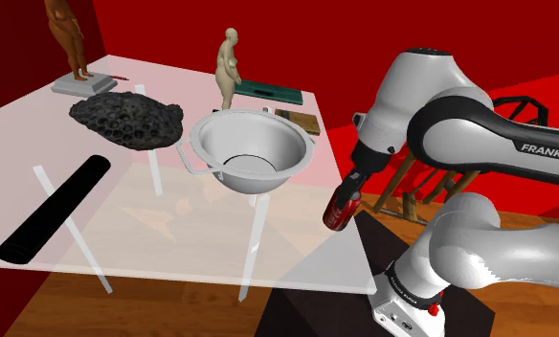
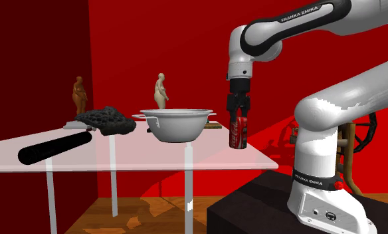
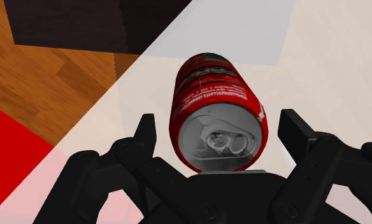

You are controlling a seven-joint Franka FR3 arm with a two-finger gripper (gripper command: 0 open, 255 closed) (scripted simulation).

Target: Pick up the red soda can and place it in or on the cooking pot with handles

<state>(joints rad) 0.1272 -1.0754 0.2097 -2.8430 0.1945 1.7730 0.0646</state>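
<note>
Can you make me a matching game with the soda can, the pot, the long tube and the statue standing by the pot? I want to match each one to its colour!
Things:
1. soda can
2. cooking pot
3. long tube
4. statue next to the pot

Colours:
A. black
B. beige
C. red
D. light grey

Pairs: 1-C, 2-D, 3-A, 4-B.

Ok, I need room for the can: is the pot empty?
Empty: the shoulder view looks down into the pot, and its pale inside is bare. The red can stands outside it.
</note>
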